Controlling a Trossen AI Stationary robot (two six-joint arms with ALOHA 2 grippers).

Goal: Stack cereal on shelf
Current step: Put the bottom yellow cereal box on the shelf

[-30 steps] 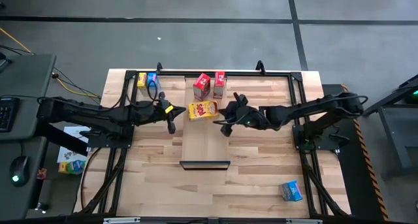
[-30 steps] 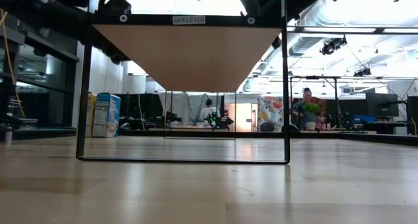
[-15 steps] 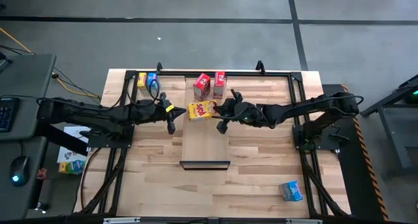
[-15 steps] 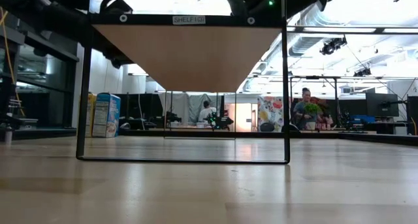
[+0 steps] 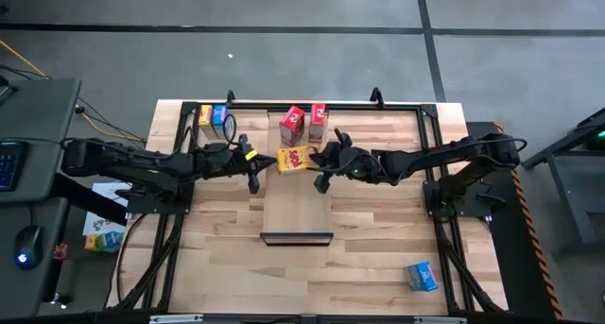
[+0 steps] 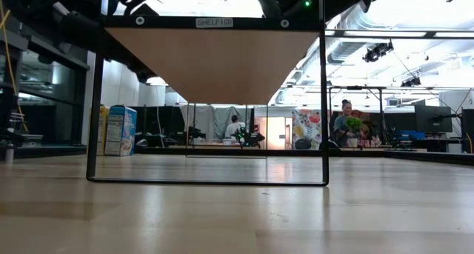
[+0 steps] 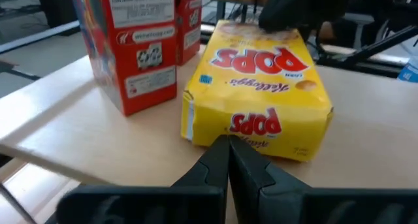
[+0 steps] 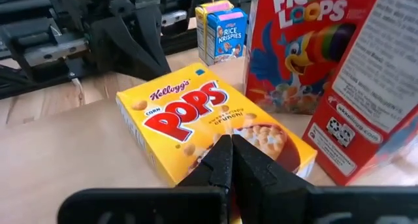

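A yellow cereal box [image 5: 295,160] lies flat on the pale-wood shelf [image 5: 297,206], which stands raised on a black frame [image 6: 95,106]. Behind it two red cereal boxes [image 5: 292,124] [image 5: 317,121] stand upright on the shelf. My left gripper [image 5: 267,162] is shut at the yellow box's left end. My right gripper [image 5: 319,160] is shut at its right end. A yellow box and a blue box [image 5: 213,115] stand at the table's far left. Another blue box [image 5: 422,276] lies at the near right. My left gripper comes nearly level from the table's left. Its shut fingertips [image 7: 228,145] stand at the bottom of the yellow box's left end face [image 7: 256,124]; I cannot tell whether they touch it. My right gripper slants down from the table's right. Its shut fingertips [image 8: 230,149] lie on the yellow box's printed top face near its right end [image 8: 258,136]. The box stays flat on the shelf.
The shelf's black lip [image 5: 296,237] marks its near end, and the board between lip and yellow box is bare. A black rail frame [image 5: 430,126] runs around the table. Beyond the table, the room holds desks and a person [image 6: 346,121].
Both shut grippers have crept a little toward the yellow box, the left one toward the table's right, the right one toward its left. The box still lies flat on the shelf.
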